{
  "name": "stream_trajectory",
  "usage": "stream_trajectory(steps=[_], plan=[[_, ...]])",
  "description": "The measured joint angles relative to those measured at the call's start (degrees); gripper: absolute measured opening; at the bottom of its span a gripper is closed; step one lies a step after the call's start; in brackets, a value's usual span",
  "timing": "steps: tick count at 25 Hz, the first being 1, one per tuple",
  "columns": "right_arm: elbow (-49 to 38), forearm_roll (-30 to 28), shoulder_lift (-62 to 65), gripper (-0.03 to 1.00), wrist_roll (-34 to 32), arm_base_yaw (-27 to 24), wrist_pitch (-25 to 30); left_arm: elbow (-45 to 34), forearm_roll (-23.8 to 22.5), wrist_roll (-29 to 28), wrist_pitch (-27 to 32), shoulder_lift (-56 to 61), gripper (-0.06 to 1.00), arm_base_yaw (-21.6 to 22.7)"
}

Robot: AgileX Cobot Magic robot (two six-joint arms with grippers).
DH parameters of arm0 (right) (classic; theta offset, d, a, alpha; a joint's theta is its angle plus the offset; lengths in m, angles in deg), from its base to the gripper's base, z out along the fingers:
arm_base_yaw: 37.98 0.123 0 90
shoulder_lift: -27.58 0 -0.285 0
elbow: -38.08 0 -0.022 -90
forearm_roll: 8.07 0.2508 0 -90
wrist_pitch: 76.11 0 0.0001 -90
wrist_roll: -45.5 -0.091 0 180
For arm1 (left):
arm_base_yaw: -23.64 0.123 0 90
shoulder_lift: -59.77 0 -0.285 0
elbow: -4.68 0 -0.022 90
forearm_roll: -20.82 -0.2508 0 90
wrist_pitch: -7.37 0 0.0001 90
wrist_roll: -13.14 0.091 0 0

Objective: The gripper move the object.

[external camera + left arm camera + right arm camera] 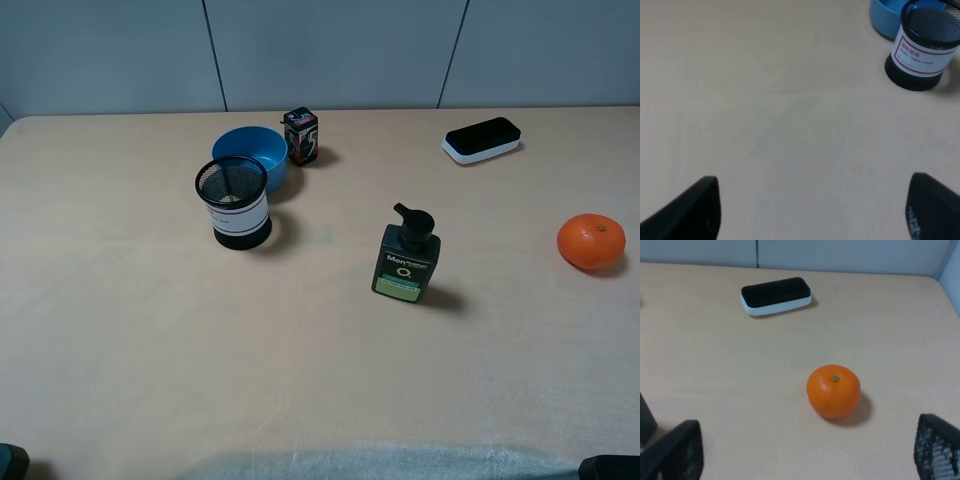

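Note:
The black wire-mesh pen cup (234, 205) with a white band stands upright at the left middle of the table, right in front of a blue bowl (254, 155). It also shows in the left wrist view (923, 47), far from my left gripper (812, 210), which is open and empty with its black fingertips (695, 210) spread wide over bare table. My right gripper (807, 452) is open and empty, an orange (833, 391) ahead of it. In the high view only dark bits of the arms show at the bottom corners (12, 462).
A dark pump bottle (407, 255) stands mid-table. A small black box (301, 135) sits beside the bowl. A black-and-white eraser (482, 139) lies at the back right. The orange (591, 241) sits at the right edge. A pale cloth (380, 462) lies along the front edge.

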Motion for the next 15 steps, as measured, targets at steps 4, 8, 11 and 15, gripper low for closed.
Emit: stream_trajectory(steps=[4, 8, 11, 15], plan=[[0.0, 0.0, 0.0, 0.64, 0.0, 0.0, 0.0, 0.0, 0.0, 0.0, 0.0, 0.0, 0.75, 0.0], [0.0, 0.0, 0.0, 0.64, 0.0, 0.0, 0.0, 0.0, 0.0, 0.0, -0.02, 0.0, 0.75, 0.0], [0.0, 0.0, 0.0, 0.64, 0.0, 0.0, 0.0, 0.0, 0.0, 0.0, -0.02, 0.0, 0.75, 0.0], [0.0, 0.0, 0.0, 0.64, 0.0, 0.0, 0.0, 0.0, 0.0, 0.0, -0.02, 0.0, 0.75, 0.0]])
